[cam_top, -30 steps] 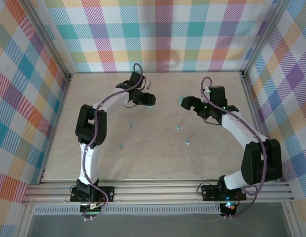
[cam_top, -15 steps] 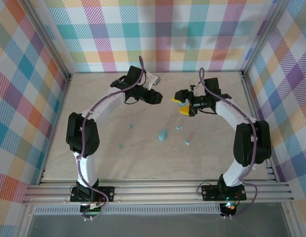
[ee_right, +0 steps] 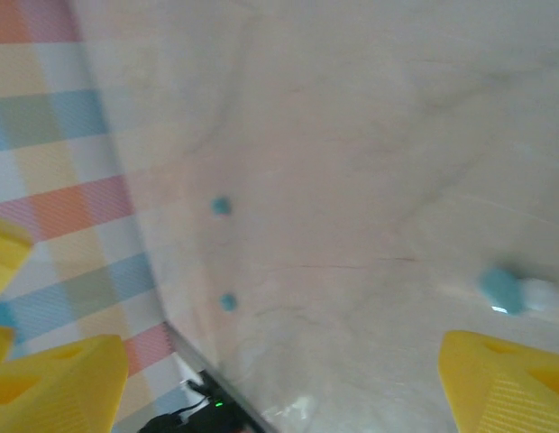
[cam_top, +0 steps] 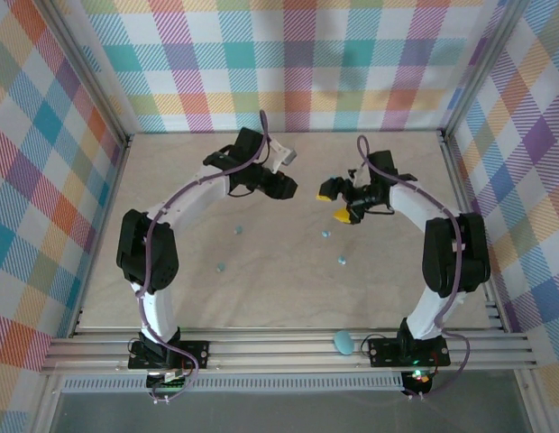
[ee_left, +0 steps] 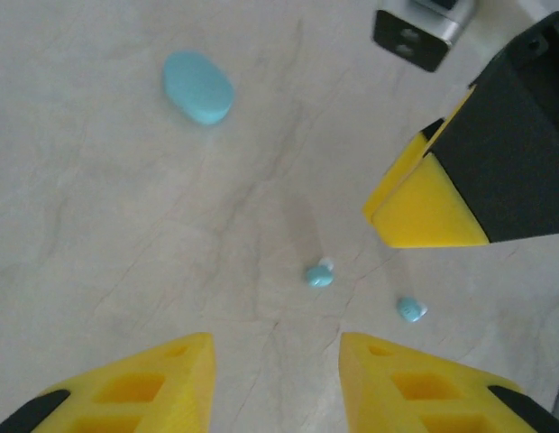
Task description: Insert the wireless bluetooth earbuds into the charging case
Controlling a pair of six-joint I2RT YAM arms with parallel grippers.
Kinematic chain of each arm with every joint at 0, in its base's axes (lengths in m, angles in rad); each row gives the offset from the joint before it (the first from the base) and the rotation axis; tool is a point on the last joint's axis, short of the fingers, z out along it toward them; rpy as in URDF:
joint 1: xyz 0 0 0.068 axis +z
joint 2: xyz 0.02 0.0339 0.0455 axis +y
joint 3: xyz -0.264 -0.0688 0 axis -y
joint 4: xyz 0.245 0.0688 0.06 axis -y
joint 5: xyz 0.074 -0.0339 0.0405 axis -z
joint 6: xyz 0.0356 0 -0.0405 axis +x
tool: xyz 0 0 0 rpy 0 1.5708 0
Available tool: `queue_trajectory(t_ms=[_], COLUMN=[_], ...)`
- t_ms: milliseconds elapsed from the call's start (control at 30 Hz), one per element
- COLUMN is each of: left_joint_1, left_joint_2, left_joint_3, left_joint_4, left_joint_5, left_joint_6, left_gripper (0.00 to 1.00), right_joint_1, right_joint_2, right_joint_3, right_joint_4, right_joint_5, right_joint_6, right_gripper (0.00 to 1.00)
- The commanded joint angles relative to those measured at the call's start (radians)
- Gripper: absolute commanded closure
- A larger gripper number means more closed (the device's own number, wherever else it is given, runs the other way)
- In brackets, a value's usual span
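Since half a second ago, the charging case point(cam_top: 343, 342) has gone from mid-desk to the near rail; it is a smooth teal oval. We see four earbuds point(cam_top: 237, 230), glossy teal beads, loose on the marbled beige desk point(cam_top: 171, 298) between the arms. They are too small to tell their axis. Left hand point(cam_top: 284, 185) partly spread, empty. Right hand point(cam_top: 334, 202) spread wide, empty.

Earbuds point(cam_top: 326, 234) on table point(cam_top: 397, 289); case point(cam_top: 343, 342) nearer front edge.
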Motion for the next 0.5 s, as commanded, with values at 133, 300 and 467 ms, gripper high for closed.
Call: queue_trajectory(t_ms=[133,300,467], left_joint_1=[-0.007,-0.018,-0.018], left_joint_2=[-0.101,-0.175,-0.228], left_joint_3=[-0.153,-0.256,-0.348], left_joint_4=[0.105,0.154,0.210], left_joint_5=[-0.054,-0.114,-0.229], left_joint_6=[-0.023,-0.026,-0.111], left_gripper=[0.56,0.53,0.51], right_joint_1=[0.005,0.057,0.224], right_joint_2=[-0.139,-0.262,-0.406], right_joint_3=[-0.070,-0.112,-0.193], right_joint_4=[0.003,-0.113,-0.283], right_joint_5=[0.221,0.364,0.520], right_joint_6=[-0.028,-0.101,-0.121], right_gripper=[0.14,0.16,0.17])
